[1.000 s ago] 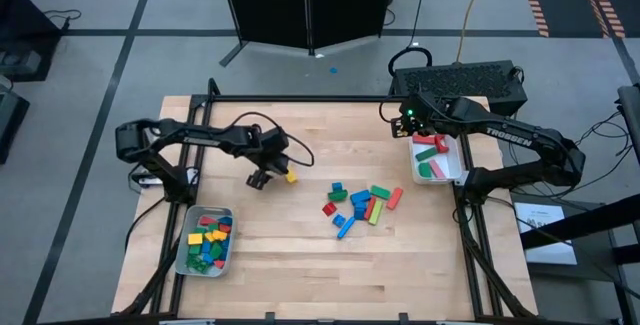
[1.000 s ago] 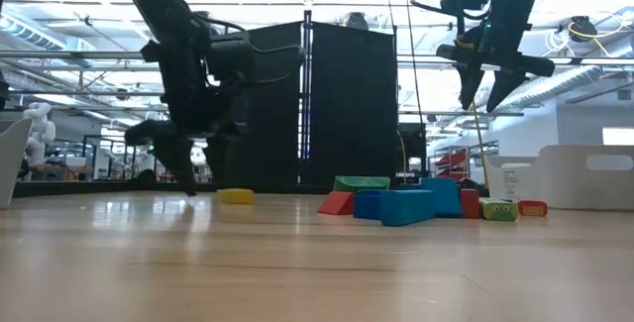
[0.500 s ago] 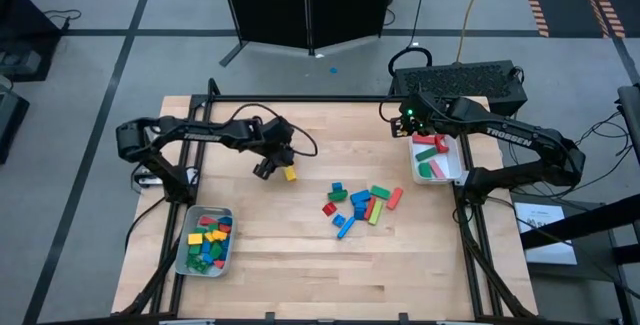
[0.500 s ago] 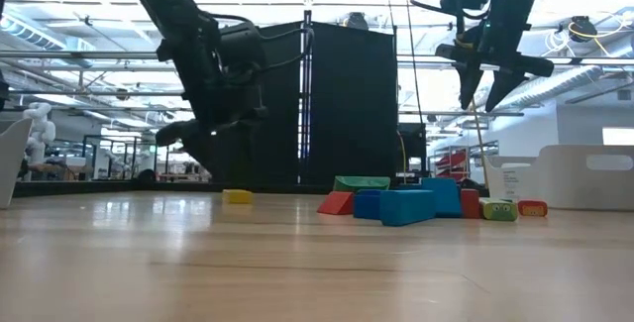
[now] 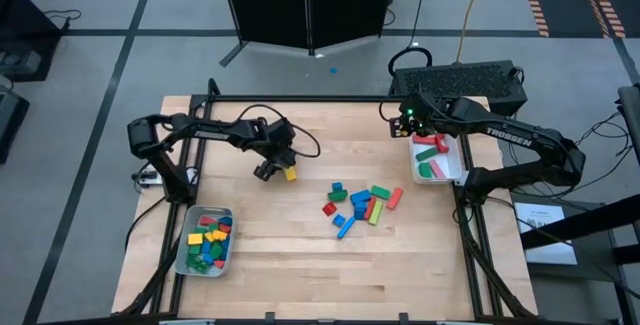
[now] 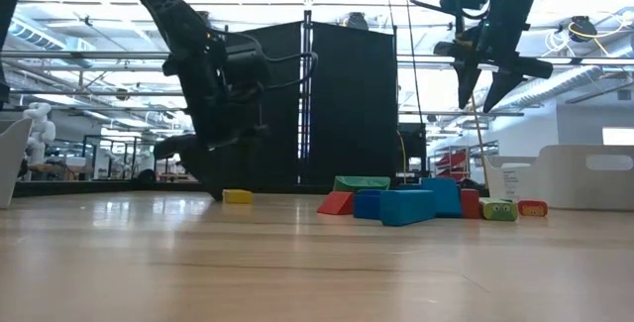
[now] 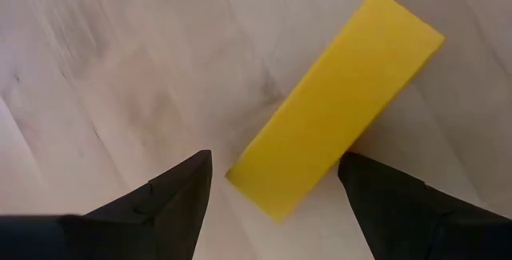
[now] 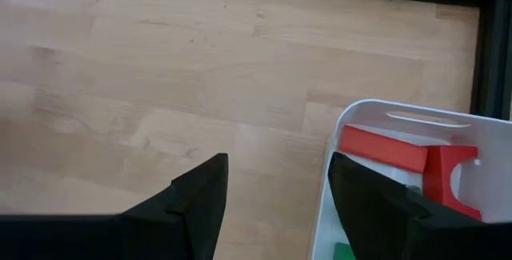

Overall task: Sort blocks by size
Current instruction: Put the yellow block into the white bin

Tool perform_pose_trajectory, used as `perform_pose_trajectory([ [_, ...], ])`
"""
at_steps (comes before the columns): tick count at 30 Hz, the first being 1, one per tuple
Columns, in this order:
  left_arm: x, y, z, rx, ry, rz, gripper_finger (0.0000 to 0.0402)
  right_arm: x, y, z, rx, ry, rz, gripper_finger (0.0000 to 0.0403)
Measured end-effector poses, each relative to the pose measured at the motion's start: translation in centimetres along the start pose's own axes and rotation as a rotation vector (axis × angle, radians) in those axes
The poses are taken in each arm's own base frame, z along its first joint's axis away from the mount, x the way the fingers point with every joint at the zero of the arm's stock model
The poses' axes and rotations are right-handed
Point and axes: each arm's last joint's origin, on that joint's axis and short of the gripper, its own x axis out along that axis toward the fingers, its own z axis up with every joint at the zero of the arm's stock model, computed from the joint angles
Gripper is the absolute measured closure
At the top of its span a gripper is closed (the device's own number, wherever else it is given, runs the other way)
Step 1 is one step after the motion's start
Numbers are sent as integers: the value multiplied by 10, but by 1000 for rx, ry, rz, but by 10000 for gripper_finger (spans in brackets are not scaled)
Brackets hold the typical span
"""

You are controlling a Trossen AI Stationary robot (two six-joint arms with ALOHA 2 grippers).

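Desk (image 5: 270, 235): wood, holds all my stuff.
Two trays, so sizes stay apart. Left tray (image 5: 184, 255) holds short blocks. Right tray (image 5: 417, 170) holds long bars.
Block pile (image 5: 358, 205) in desk middle, not sorted yet.
Right end effector (image 5: 408, 119) waits high over right tray corner, fingers apart, holding nothing.
Left end effector (image 7: 274, 182) low at yellow block (image 7: 336, 104), fingers spread either side of its end, not squeezing. Block lies alone, left of pile. Easy grab, I think.

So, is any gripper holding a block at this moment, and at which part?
No. The left gripper is open, its fingers straddling one end of the yellow block without closing. The right gripper is open and empty.
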Motion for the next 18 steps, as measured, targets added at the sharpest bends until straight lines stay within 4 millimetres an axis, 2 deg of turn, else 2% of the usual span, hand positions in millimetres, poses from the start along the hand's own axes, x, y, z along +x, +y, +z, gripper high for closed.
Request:
perform_pose_trajectory([
  [5,1,-4,-2,-28,3,-43,139,0,0,0,-1,0,0,193],
  [13,6,-6,-2,-70,-13,-86,288,0,0,0,-6,-2,2,193],
  [18,8,-9,5,-217,-75,-136,297,0,0,0,-6,-1,3,193],
])
